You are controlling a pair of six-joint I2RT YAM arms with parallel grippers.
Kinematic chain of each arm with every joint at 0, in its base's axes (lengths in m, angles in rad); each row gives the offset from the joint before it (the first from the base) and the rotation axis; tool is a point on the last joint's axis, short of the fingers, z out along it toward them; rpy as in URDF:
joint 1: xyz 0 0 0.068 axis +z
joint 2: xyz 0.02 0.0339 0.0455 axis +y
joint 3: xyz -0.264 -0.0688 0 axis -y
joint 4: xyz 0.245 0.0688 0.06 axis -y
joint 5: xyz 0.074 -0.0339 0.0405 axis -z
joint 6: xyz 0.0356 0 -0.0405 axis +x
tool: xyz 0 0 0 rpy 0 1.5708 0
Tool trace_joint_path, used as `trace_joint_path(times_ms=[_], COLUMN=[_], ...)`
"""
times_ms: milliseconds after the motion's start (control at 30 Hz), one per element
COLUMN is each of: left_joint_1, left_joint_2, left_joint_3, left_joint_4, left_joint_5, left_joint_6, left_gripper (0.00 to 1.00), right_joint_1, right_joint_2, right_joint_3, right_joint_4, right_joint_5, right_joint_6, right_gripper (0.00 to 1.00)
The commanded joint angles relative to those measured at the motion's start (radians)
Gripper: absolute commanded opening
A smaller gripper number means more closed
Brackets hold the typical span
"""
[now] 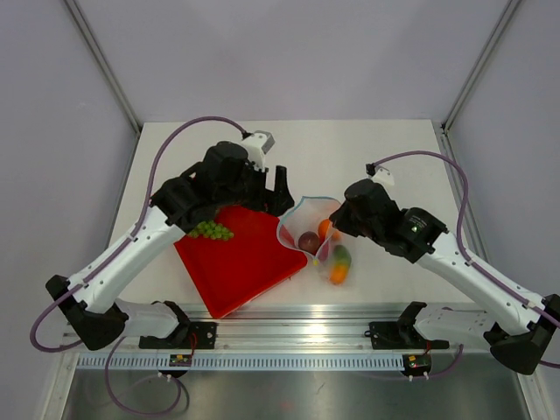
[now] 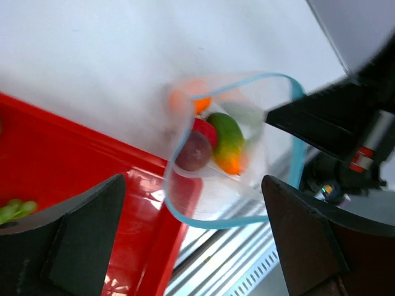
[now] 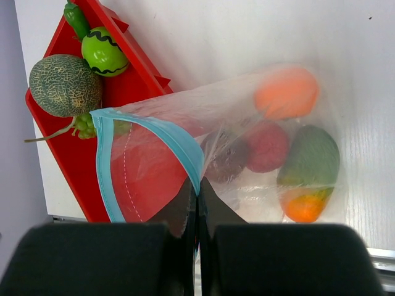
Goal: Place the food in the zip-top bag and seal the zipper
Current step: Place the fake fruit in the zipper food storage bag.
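A clear zip-top bag [image 1: 320, 234] lies on the worktop [image 1: 367, 149], just right of the red tray [image 1: 236, 267]. Its crinkled plastic blurs the orange [image 3: 287, 92], mango [image 3: 308, 172] and two round fruits [image 3: 266, 147] inside. The right tool [image 3: 197, 191] is clamped on the blue zipper [image 3: 179, 142]. The left tool [image 2: 191, 185] hangs nearby with fingers apart, and in the overhead view its arm hides the melon [image 3: 65, 85].

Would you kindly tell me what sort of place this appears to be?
Most likely a robotics lab work cell: pale panels enclose a white table, an aluminium rail edges it, and toy fruit sits on a red tray.
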Motion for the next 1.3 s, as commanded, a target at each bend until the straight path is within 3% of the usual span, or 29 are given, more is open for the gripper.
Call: trace_joint_path(times_ms=[0, 67, 167, 200, 300, 367, 467, 533, 700, 800, 933, 1267], left_joint_1=[0.134, 0.211, 0.329, 0.358, 0.436, 0.501, 0.63, 0.696, 0.731, 0.774, 0.787, 0.787], left_joint_2=[-0.044, -0.048, -0.054, -0.047, -0.01, -0.036, -0.12, -0.133, -0.062, -0.05, -0.03, -0.002], left_joint_3=[0.021, -0.016, -0.048, -0.057, -0.091, -0.148, -0.283, -0.326, -0.285, -0.315, -0.349, -0.403], left_joint_4=[-0.039, -0.049, -0.096, -0.119, -0.214, -0.176, -0.043, -0.015, -0.085, -0.069, -0.018, -0.047], left_joint_5=[-0.099, -0.099, -0.211, -0.346, -0.514, -0.469, -0.291, -0.266, -0.464, -0.428, -0.409, -0.506], left_joint_6=[-0.006, -0.037, -0.07, -0.077, -0.153, -0.181, -0.222, -0.259, -0.239, -0.245, -0.264, -0.334], left_gripper=[0.92, 0.9, 0.9, 0.89, 0.82, 0.78, 0.77, 0.76, 0.75, 0.74, 0.55, 0.59], right_joint_1=[0.01, 0.008, 0.008, 0.008, 0.008, 0.008, 0.008, 0.008, 0.008, 0.008, 0.008, 0.008], right_joint_2=[-0.03, -0.036, -0.05, -0.052, -0.056, -0.052, -0.05, -0.05, -0.062, -0.075, -0.082, -0.11], right_joint_3=[-0.005, -0.006, -0.012, -0.015, -0.009, -0.002, -0.002, -0.002, -0.004, -0.015, -0.019, -0.022], right_joint_4=[0.007, 0.004, 0.001, 0.001, 0.004, -0.001, 0.007, 0.011, 0.004, 0.004, 0.002, -0.016], right_joint_5=[0.025, 0.025, 0.028, 0.028, 0.024, 0.024, 0.019, 0.014, 0.01, 0.022, 0.022, 0.04], right_joint_6=[0.013, 0.016, 0.017, 0.017, 0.008, -0.001, -0.002, -0.006, -0.006, -0.006, -0.006, -0.002], right_gripper=[0.0, 0.0, 0.0, 0.0, 0.0, 0.0, 0.0, 0.0, 0.0, 0.0, 0.0, 0.0])
